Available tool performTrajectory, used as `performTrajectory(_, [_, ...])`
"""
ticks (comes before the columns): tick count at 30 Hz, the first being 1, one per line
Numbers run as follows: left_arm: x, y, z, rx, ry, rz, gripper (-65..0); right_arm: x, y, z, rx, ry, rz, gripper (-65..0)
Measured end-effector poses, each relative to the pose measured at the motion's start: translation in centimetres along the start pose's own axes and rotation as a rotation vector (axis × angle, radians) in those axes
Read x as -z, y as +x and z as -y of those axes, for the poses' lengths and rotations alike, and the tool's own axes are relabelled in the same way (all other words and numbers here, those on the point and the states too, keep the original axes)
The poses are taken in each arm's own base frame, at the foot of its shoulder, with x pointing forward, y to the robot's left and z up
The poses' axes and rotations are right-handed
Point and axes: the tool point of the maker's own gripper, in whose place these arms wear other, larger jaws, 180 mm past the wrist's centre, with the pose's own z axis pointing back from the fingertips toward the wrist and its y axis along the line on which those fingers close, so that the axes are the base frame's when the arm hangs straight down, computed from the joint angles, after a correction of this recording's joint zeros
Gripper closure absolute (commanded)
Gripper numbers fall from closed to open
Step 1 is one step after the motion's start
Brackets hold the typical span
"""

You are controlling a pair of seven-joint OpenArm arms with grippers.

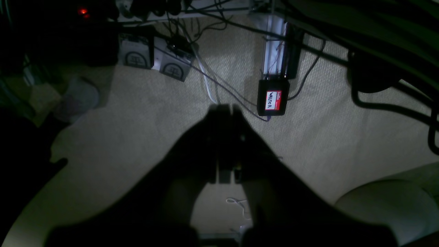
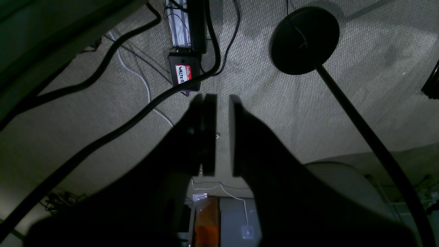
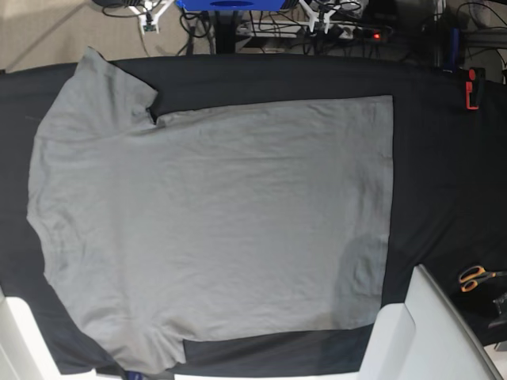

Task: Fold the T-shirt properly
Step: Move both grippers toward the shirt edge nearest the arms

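On the black table cloth [image 3: 444,158] in the base view, the plain medium-grey cotton T-shirt [image 3: 214,229] lies spread flat, its collar end toward the view's left and its straight hem toward the right. One short sleeve [image 3: 111,87] angles up at the top left; the other reaches the bottom edge of the picture. The knit shows only soft, shallow wrinkles. Orange-handled scissors [image 3: 474,277] lie on the cloth near the right edge, well apart from the shirt, and a small red clamp [image 3: 471,89] sits at the upper right.

Both wrist views look at a beige, tightly woven carpet [image 1: 144,130] strewn with cables. A small black box carries a red-and-white name sticker [image 1: 273,100] printed "hello" and hand-lettered "WALTER"; it shows again in the right wrist view [image 2: 183,74], where the last letter is cut off. Two grey square boxes [image 1: 137,55] bear a round black emblem I cannot read. A round black stand base [image 2: 304,39] with a slim pole rests on the carpet.

The left gripper [image 1: 227,109] is dark and its fingers are pressed together on nothing. The right gripper [image 2: 223,99] keeps a narrow gap between its flat fingers, also empty.
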Motion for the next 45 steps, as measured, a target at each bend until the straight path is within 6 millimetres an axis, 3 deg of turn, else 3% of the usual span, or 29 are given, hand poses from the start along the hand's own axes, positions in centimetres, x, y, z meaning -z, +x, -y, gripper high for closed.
performTrajectory(16, [-0.1, 0.0, -0.1, 0.001, 0.001, 0.015, 0.0, 0.0, -0.9, 0.0, 0.000, 0.001, -0.013, -6.0])
performTrajectory(19, [-0.2, -0.5, -0.1, 0.001, 0.001, 0.010, 0.0, 0.0, -0.9, 0.0, 0.001, 0.001, -0.012, 0.0])
performTrajectory(23, [-0.3, -1.3, -0.1, 0.001, 0.001, -0.005, 0.0, -0.1, -1.3, 0.0, 0.001, 0.000, -0.009, 0.0])
performTrajectory(27, [-0.4, -1.8, -0.8, 0.005, 0.012, -0.009, 0.0, -0.5, -1.2, 0.1, 0.002, -0.005, 0.035, 0.0])
performTrajectory(29, [-0.6, -1.9, -1.7, 0.010, 0.024, -0.008, 0.0, -0.7, -2.2, 0.2, 0.000, -0.008, -0.011, 0.0])
performTrajectory(32, [-1.5, -1.5, -2.9, 0.018, 0.042, 0.069, 0.0, -1.7, -2.5, 0.4, 0.004, -0.014, 0.007, 0.0])
performTrajectory(38, [-4.7, -3.3, -4.8, 0.065, 0.064, 0.138, 0.0, -5.4, -4.0, 1.1, 0.009, -0.034, 0.010, 0.0])
performTrajectory(45, [-8.0, -1.4, -5.1, 0.094, 0.064, 0.261, 0.0, -10.2, -2.4, 1.5, 0.013, -0.048, 0.098, 0.0])
